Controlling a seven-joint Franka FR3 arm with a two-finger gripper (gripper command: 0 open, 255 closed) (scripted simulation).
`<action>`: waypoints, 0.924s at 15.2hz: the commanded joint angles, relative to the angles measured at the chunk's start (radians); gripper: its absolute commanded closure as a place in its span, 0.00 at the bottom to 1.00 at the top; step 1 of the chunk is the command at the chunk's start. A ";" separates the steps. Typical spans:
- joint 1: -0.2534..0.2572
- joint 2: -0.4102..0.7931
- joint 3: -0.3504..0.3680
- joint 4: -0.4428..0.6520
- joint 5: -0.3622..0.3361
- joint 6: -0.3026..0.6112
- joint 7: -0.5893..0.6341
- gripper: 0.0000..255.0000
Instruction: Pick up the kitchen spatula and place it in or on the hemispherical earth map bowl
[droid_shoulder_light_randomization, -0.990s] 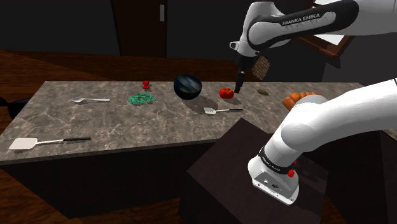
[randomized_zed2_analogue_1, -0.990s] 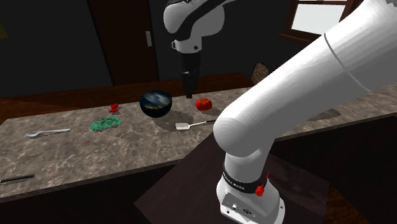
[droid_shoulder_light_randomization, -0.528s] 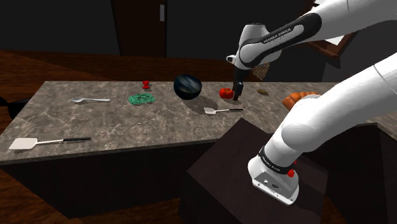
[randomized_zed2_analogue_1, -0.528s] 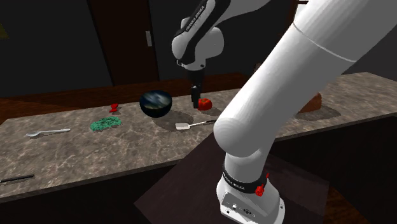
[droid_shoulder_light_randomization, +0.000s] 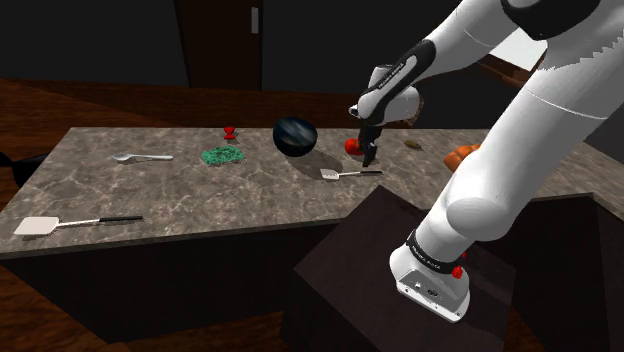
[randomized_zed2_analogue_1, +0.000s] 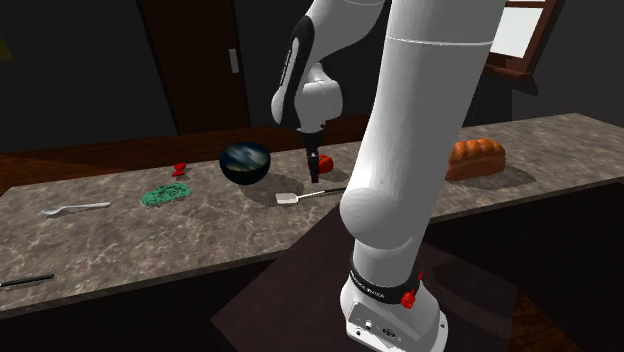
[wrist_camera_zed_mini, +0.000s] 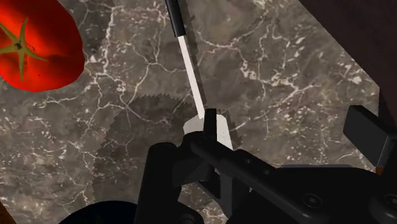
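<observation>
White at the blade, silver along the shaft and black at the handle, the kitchen spatula (droid_shoulder_light_randomization: 343, 174) (randomized_zed2_analogue_1: 300, 196) (wrist_camera_zed_mini: 193, 75) lies flat on the marble counter (droid_shoulder_light_randomization: 200, 200) (randomized_zed2_analogue_1: 200, 240) (wrist_camera_zed_mini: 286, 63), near the edge closest to the stand (droid_shoulder_light_randomization: 370, 270). Its blade points to the shoulder view's left. The gripper (droid_shoulder_light_randomization: 368, 155) (randomized_zed2_analogue_1: 313, 172) (wrist_camera_zed_mini: 286, 124) hangs just above it, pointing down. In the wrist view its black fingers (wrist_camera_zed_mini: 366, 130) stand wide apart with nothing clasped between them, and the spatula's blade shows under them on the stone.

A red tomato (droid_shoulder_light_randomization: 353, 145) (randomized_zed2_analogue_1: 323, 162) (wrist_camera_zed_mini: 38, 48) sits just beside the gripper, a little beyond the spatula's shaft. The earth map bowl (droid_shoulder_light_randomization: 295, 135) (randomized_zed2_analogue_1: 245, 162), dark blue with paler patches, stands on the counter to the shoulder view's left of the tomato, apart from the spatula.

Farther left along the counter lie a green tangle (droid_shoulder_light_randomization: 222, 155) (randomized_zed2_analogue_1: 165, 193), a small red object (droid_shoulder_light_randomization: 230, 131) (randomized_zed2_analogue_1: 180, 169) behind it, and a pale spoon (droid_shoulder_light_randomization: 140, 157) (randomized_zed2_analogue_1: 75, 208). A second spatula (droid_shoulder_light_randomization: 70, 224), larger, rests well apart near the counter's front left corner. A brown bread loaf (droid_shoulder_light_randomization: 468, 153) (randomized_zed2_analogue_1: 475, 158) lies toward the other end, past the white arm (droid_shoulder_light_randomization: 500, 150) (randomized_zed2_analogue_1: 410, 120).
</observation>
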 joint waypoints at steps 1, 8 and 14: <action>0.003 0.114 -0.002 0.042 0.130 0.061 -0.155 0.00; -0.202 0.430 0.215 0.226 0.434 0.181 -0.537 0.00; -0.270 0.517 0.293 0.253 0.495 0.244 -0.584 0.00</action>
